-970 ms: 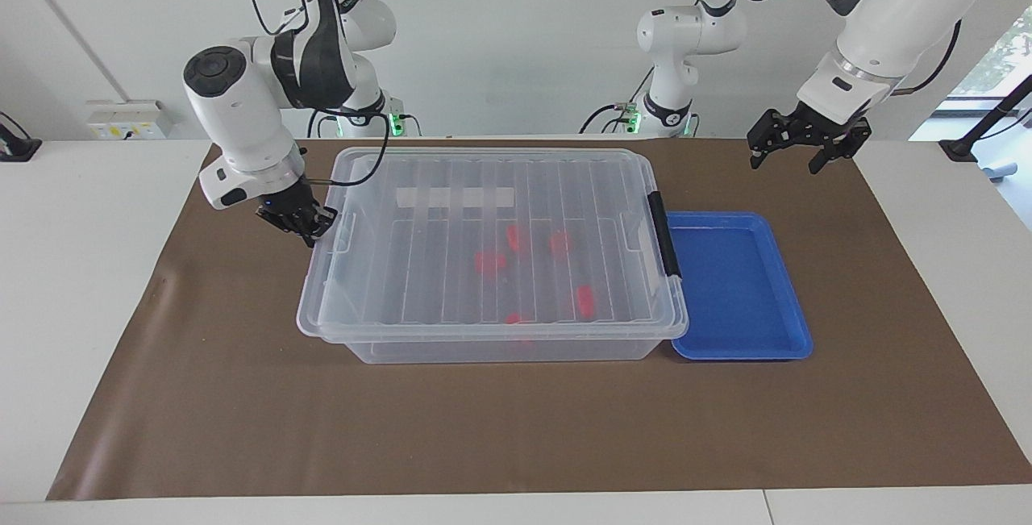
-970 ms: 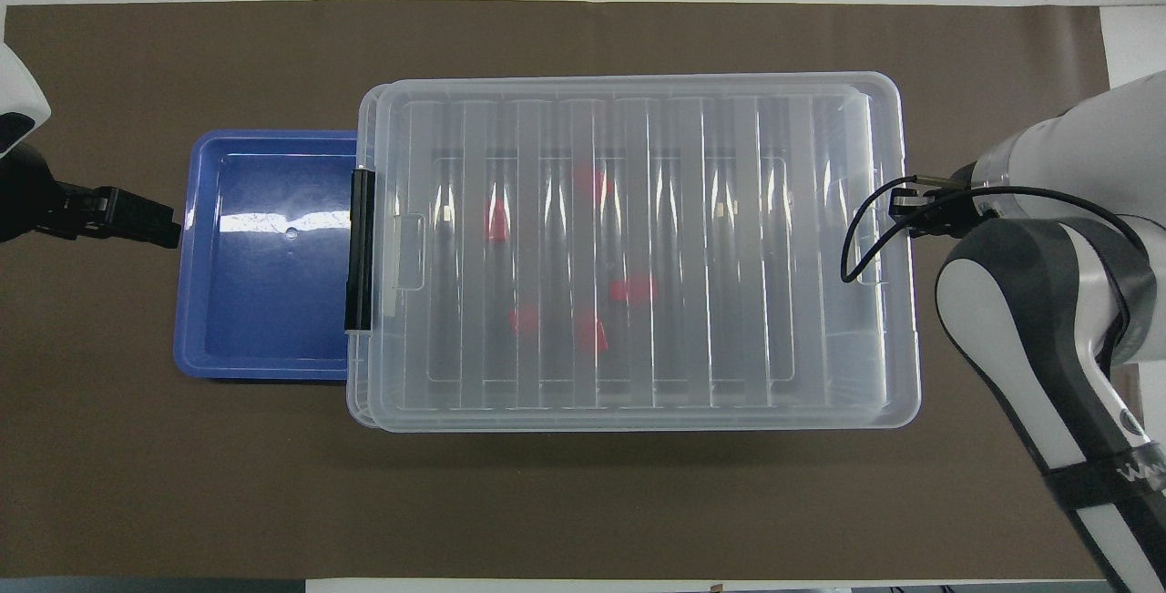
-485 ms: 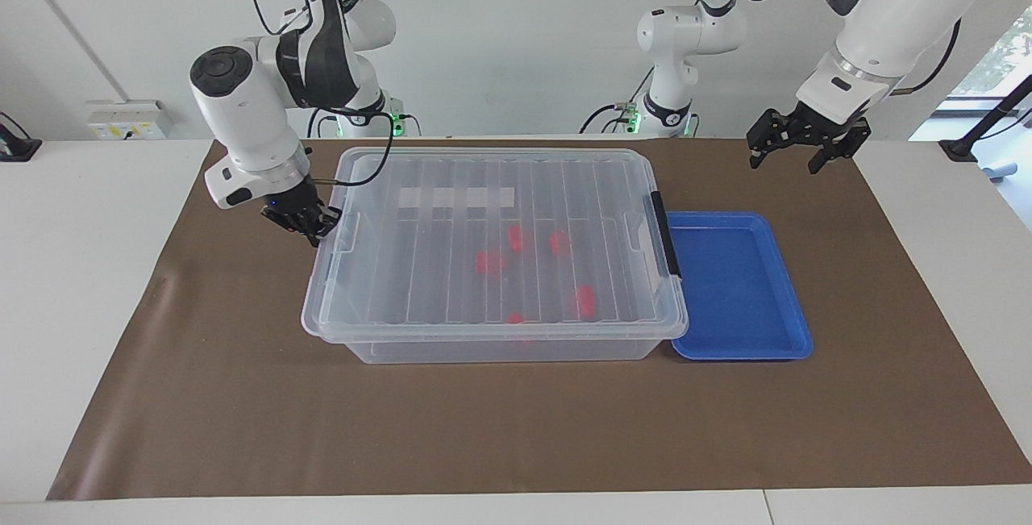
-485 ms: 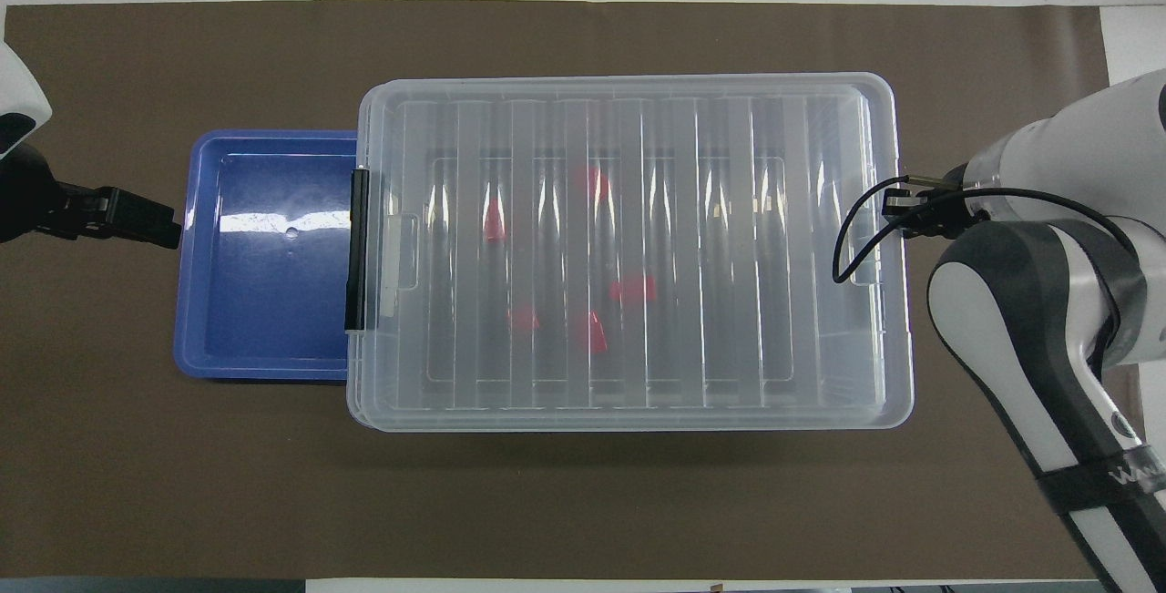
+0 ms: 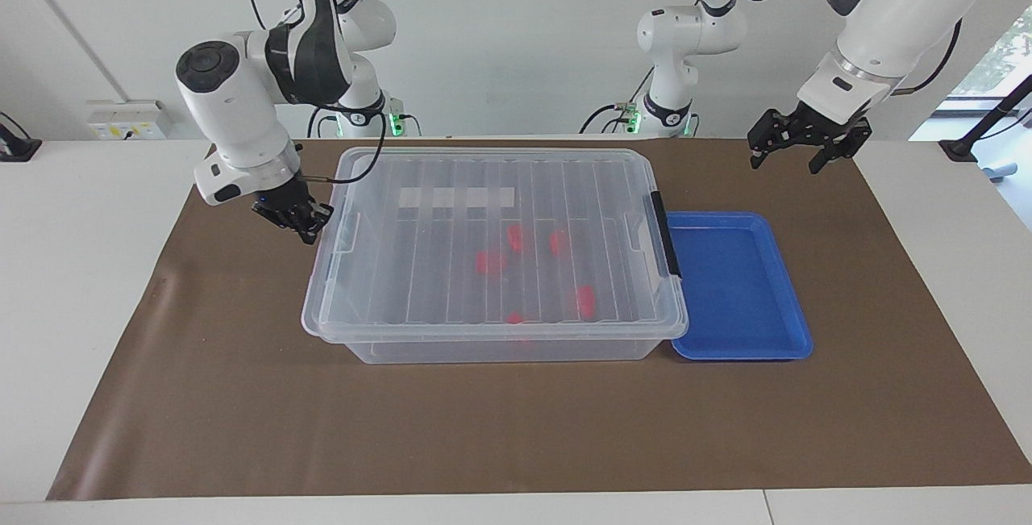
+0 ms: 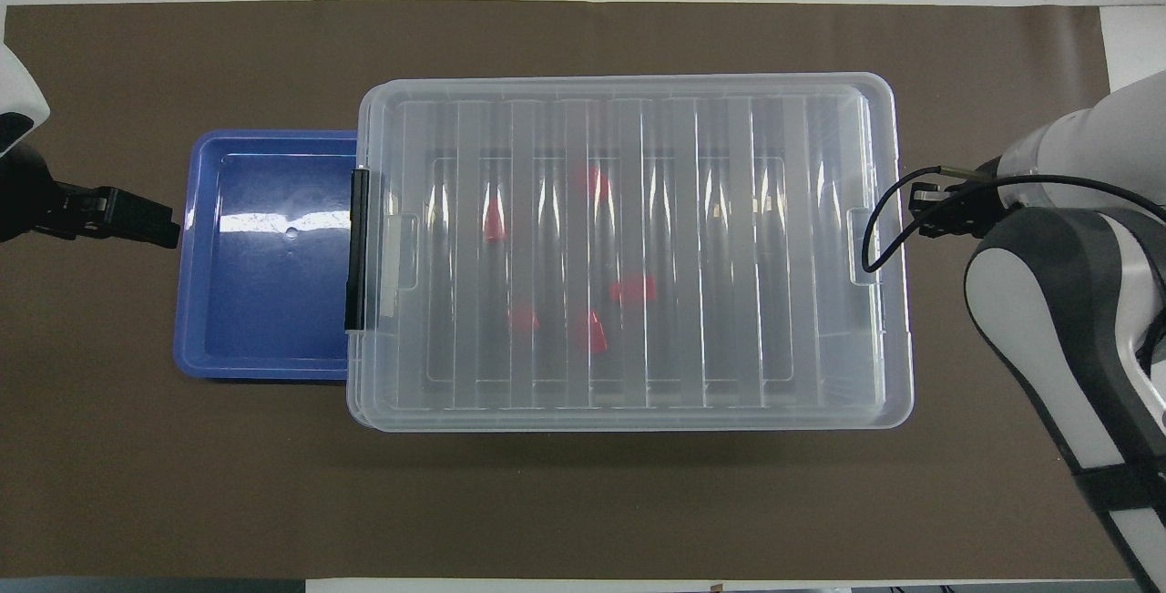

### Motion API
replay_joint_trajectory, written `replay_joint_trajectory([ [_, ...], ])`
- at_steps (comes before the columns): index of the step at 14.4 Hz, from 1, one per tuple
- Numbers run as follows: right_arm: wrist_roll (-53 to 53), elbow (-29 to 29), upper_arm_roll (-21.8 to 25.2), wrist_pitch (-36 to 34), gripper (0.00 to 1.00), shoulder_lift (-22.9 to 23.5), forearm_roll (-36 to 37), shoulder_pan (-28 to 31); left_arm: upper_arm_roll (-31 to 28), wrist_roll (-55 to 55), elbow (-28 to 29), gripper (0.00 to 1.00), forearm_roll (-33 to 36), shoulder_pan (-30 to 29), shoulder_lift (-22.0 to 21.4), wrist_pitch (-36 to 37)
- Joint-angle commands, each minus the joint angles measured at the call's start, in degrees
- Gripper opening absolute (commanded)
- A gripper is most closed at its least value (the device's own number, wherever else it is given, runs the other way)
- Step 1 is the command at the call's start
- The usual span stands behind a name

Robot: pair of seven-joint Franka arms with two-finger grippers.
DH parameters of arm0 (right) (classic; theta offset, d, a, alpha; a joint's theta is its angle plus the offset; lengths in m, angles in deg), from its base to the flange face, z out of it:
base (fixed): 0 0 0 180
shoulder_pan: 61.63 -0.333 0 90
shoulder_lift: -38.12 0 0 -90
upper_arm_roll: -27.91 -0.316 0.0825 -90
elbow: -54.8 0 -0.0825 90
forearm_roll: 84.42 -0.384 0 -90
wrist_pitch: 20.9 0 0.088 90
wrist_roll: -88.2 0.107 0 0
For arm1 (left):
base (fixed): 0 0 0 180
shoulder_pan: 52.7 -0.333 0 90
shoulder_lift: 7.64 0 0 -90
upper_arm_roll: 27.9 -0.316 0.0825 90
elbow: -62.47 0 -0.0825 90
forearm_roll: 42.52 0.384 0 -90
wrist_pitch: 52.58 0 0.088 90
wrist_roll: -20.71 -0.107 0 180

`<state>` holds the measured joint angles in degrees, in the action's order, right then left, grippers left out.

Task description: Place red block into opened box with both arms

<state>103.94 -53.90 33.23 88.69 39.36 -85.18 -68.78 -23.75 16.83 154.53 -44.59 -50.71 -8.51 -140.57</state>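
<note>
The box (image 5: 496, 343) is a clear bin, and its ribbed lid (image 5: 451, 267) lies flat on it. A black latch (image 5: 666, 235) sits at the end toward the left arm. Several red blocks (image 5: 489, 261) show through the lid (image 6: 802, 238), lying on the bin's floor (image 6: 633, 290). My right gripper (image 5: 300, 222) hangs just off the box's end toward the right arm, beside the lid's handle tab (image 5: 348, 233), and holds nothing. My left gripper (image 5: 786, 160) is open and empty above the mat, at the blue tray's end away from the box.
A shallow blue tray (image 5: 742, 291) lies against the box's latch end with nothing in it. Brown mat (image 5: 484, 428) covers the table. In the overhead view the right arm's gripper shows beside its forearm.
The lid's end toward the right arm has dropped and settled flat on the box. My right gripper has drawn back off that end. The left arm has not moved.
</note>
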Motion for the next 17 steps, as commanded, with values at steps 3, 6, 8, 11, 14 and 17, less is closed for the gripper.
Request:
replay_joint_trajectory([
  [3,-5.9,8.2,0.1,-9.6,1.0,-0.8,-0.6,2.9,0.2,-0.5,1.3,1.0,1.0,-0.3,-1.3,-0.2],
  [6,-6.0,13.2,0.2,-14.9,1.0,-0.9,-0.6,3.5,0.2,-0.5,1.3,1.0,1.0,-0.3,-1.3,-0.2],
  [8,-6.0,15.8,0.1,-18.5,1.0,-1.0,-0.5,3.9,0.2,-0.5,1.4,1.0,1.0,-0.3,-1.3,-0.2],
  [11,-6.1,16.4,-0.3,-21.3,1.0,-2.2,-0.4,3.9,0.2,-0.5,1.3,1.0,1.0,-0.3,-1.3,-0.2],
  [14,-9.6,16.3,0.3,-21.0,1.0,-2.4,-0.4,4.2,0.2,-0.5,1.3,1.0,1.0,-0.3,-1.3,-0.2],
  [17,-9.7,16.3,0.3,-20.8,1.0,-2.4,-0.4,4.3,0.2,-0.5,1.3,1.0,1.0,-0.3,-1.3,-0.2],
])
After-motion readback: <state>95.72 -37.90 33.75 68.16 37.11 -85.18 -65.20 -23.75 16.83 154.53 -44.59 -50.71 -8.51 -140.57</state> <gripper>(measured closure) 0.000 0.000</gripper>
